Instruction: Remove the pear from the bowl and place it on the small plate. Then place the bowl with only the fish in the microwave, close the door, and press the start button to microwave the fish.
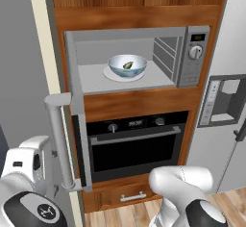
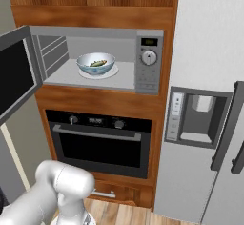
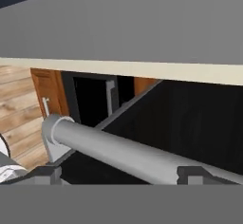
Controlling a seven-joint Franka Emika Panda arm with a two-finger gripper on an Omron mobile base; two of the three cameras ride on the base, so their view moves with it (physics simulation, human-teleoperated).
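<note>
— Right up against the hand camera, what's that bar?
— Silver handle (image 3: 118, 154) of the door (image 3: 190, 123), running between the gripper (image 3: 124, 174) tips; jaws spread wide, nothing grasped.
— And the door?
— Swung fully open to the left of the microwave (image 1: 194, 57).
— Where's the bowl (image 1: 127, 65)?
— Inside the microwave on the white turntable disc, the fish (image 2: 97, 63) lying in it.
— The room?
— Wooden cabinets (image 1: 139, 17) around it, black oven (image 2: 100, 143) below, grey fridge (image 2: 205, 124) to the right, plank floor (image 3: 19, 118).

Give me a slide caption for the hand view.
Open end effector straddling the microwave door's silver bar handle, dark glass door behind.
</note>
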